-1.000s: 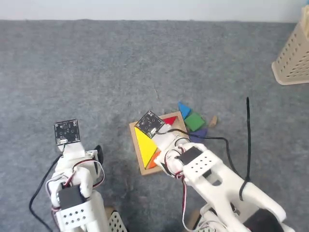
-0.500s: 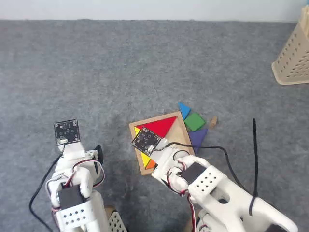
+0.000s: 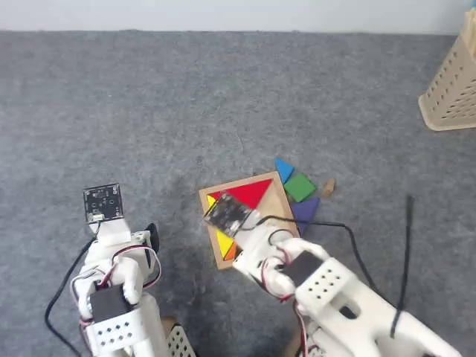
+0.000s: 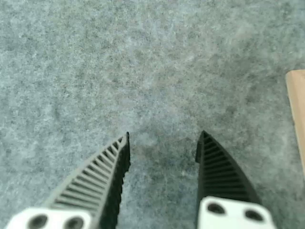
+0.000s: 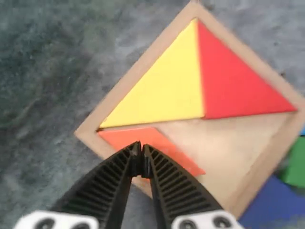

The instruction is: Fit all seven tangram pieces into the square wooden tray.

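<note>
Wooden tray (image 5: 228,143): directly under the right gripper (image 5: 141,145), on grey carpet (image 3: 186,97).
In the tray: orange piece (image 5: 164,142) at the gripper's tips; yellow triangle (image 5: 167,90) and red triangle (image 5: 233,81) just beyond them, edges touching.
Right gripper: fingers pressed together, nothing between them.
Loose pieces: blue triangle (image 3: 283,168), green square (image 3: 299,187) and purple piece (image 3: 305,212), just outside the tray's rim, off to the gripper's side.
Left gripper (image 4: 164,138): spread open over bare carpet, the tray off to its side.

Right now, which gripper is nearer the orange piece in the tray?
Right. The right gripper is shut at the edge of the orange piece; the left gripper is open over carpet, beside the tray.
</note>
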